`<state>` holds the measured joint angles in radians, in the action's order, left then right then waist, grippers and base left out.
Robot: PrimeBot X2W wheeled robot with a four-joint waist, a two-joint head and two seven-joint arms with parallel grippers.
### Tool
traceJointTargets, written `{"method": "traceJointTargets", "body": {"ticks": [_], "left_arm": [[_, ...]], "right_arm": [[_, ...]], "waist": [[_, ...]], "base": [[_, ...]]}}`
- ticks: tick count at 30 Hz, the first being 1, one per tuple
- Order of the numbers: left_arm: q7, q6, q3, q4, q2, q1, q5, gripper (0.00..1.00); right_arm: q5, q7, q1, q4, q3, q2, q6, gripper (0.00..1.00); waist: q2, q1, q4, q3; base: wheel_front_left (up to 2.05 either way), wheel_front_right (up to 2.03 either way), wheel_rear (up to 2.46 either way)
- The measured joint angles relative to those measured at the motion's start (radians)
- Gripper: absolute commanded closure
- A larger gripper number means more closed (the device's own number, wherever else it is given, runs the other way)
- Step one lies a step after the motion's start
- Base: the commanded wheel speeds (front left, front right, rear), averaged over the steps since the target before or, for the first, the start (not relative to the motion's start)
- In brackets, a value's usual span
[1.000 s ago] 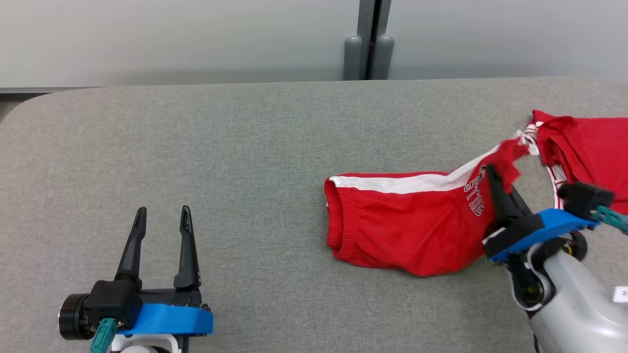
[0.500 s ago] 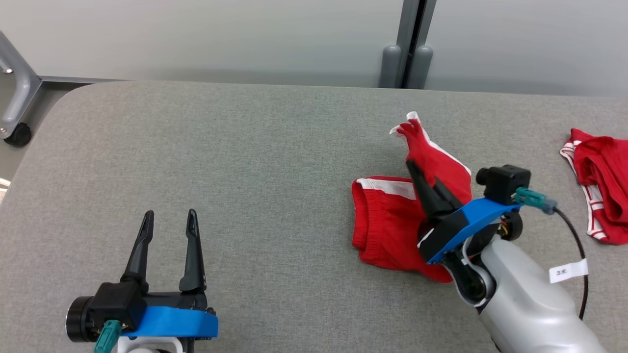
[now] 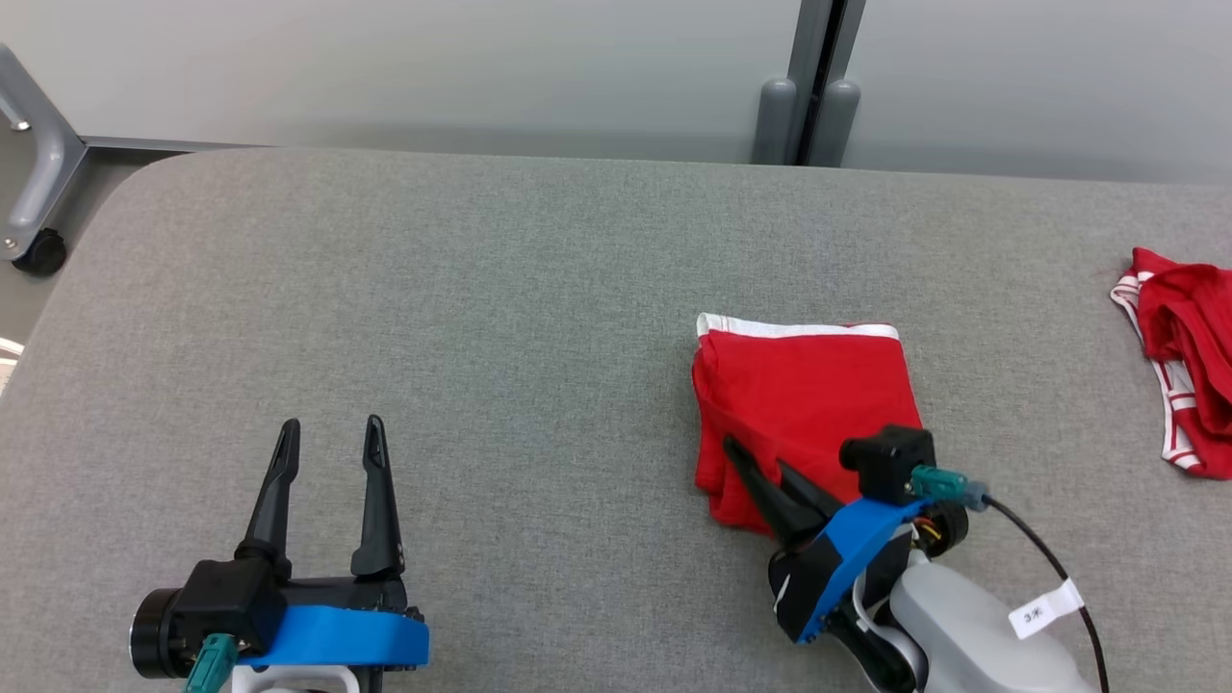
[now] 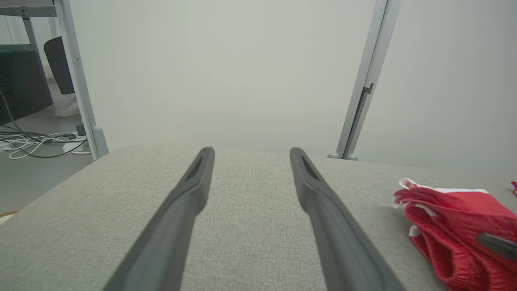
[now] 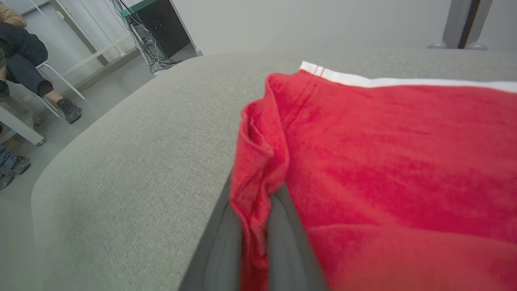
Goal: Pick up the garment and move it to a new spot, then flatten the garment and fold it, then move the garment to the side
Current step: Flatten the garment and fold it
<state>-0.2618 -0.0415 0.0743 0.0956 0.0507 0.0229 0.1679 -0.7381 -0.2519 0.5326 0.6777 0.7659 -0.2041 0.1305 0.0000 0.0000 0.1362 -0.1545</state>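
As the right gripper [image 3: 756,457] sits pinched nearly closed, there is a ridge of red cloth caught between its two dark fingers. The right wrist view shows it plainly, with the fabric squeezed up through the thin slot between them. That cloth is the near-left corner of the garment [image 3: 804,395], and the grip is right at its edge.

The garment itself lies folded into a compact red block on the grey table [image 3: 481,289], right of centre, with a white band running along its far edge. Layers are stacked up along its left side, and the rest rests flat on the surface.

Over on the other side, the left gripper [image 3: 331,423] is spread wide and holding nothing. Its fingers point away across bare grey fabric, well apart from the garment. In the left wrist view the red bundle shows off to the right of those open fingers.

A black cable with a white tag [image 3: 1044,608] trails from the right wrist. Out at the table's far right edge lies another red piece [image 3: 1189,356] with white striped trim, crumpled and well clear of the folded one. Behind the table stands a grey post [image 3: 808,87] against the pale wall, and a caster wheel [image 3: 38,252] sits at the left. In the right wrist view, a seated person's legs [image 5: 28,68] show beyond the table's corner.
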Motion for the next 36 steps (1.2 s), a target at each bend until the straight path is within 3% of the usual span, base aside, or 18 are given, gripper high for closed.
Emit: {"method": "traceJointTargets", "body": {"ticks": [4,5,6,14,26,36], "left_arm": [[0.0,0.002,0.002,0.0,0.0,0.0,0.0,0.0],[0.0,0.004,0.003,0.0,0.0,0.0,0.0,0.0],[0.0,0.005,0.003,0.001,0.0,0.0,0.0,0.0],[0.0,0.004,-0.004,0.005,0.0,0.0,-0.003,0.0],[0.0,-0.004,-0.023,0.005,0.0,0.001,-0.03,0.0],[0.0,0.007,-0.045,0.04,0.0,-0.004,-0.076,0.0]], "right_arm": [[0.02,-0.005,-0.01,-0.004,0.042,-0.008,0.0,0.96],[0.037,-0.005,-0.01,-0.004,0.054,-0.012,0.0,0.59],[0.057,-0.007,-0.01,-0.004,0.065,-0.015,0.0,0.0],[0.141,-0.009,-0.053,-0.107,0.032,-0.039,0.0,0.0],[0.237,-0.011,-0.217,-0.344,-0.312,-0.056,0.0,0.0],[0.344,-0.011,-0.35,-0.428,-0.535,-0.013,0.0,0.0]], "waist": [[0.0,0.0,-0.007,-0.004],[0.0,0.0001,-0.008,-0.004],[0.0,0.0,-0.01,-0.004],[0.0,0.0,-0.038,0.006],[0.0,0.0,-0.134,0.031],[0.0,0.0,-0.197,0.072]], "base": [[0.0,0.0,0.0],[0.0,0.0,0.0],[0.0,0.0,0.0],[0.0,0.0,0.0],[0.0,0.0,0.0],[0.0,0.0,0.0]]}}
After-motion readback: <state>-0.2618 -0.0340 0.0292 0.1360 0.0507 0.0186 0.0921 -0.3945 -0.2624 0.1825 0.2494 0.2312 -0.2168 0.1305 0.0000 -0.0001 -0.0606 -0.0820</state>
